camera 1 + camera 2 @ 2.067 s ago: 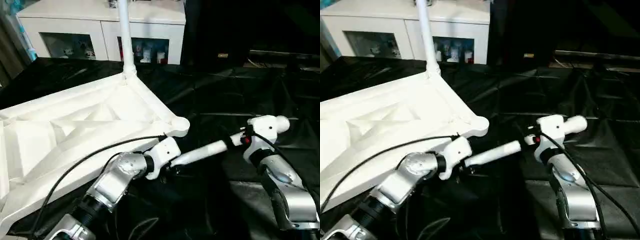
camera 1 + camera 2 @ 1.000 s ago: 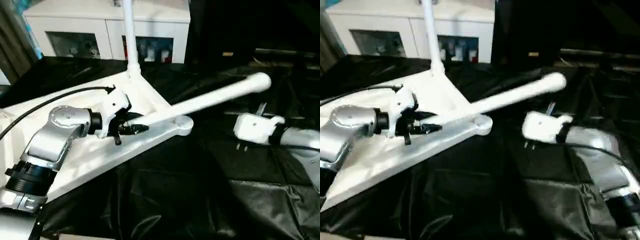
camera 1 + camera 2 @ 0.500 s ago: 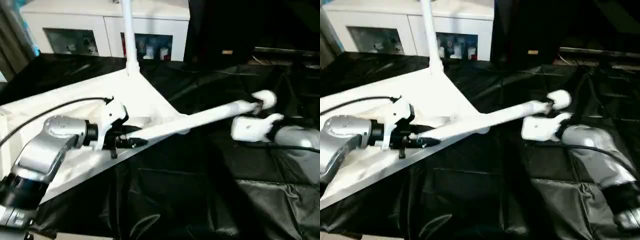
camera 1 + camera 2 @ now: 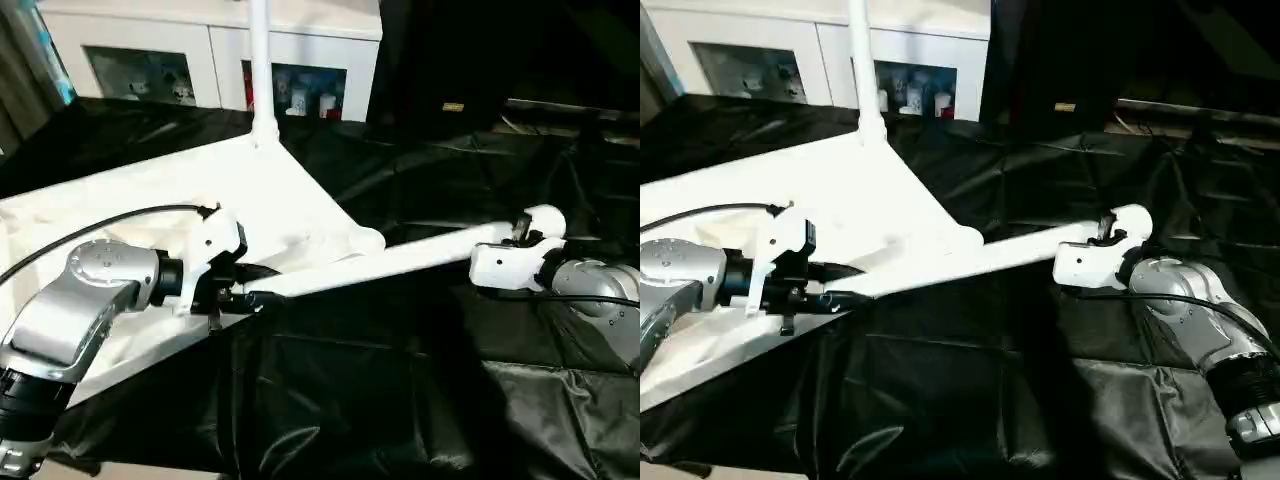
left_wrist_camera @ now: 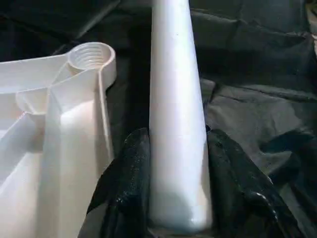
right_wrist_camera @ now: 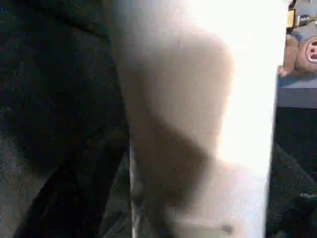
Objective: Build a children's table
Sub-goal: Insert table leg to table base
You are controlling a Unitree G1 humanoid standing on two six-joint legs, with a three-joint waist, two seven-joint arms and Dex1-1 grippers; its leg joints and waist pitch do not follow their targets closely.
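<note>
White children's table (image 4: 130, 200) with ribbed underside and white tubular leg (image 4: 380, 262); black glossy cloth over the tabletop (image 4: 400, 400); silver forearms, black pincer fingers (image 5: 129, 188); white cabinet (image 4: 210, 50) behind the children's table.

The loose leg (image 4: 390, 262), earlier short and low between the two grippers at lower centre, then swung up toward the upper right, now lies lower across mid-frame. The left gripper (image 4: 243, 297) is drawn back to the left, and the right gripper (image 4: 520, 232) now meets the leg's far end.
</note>
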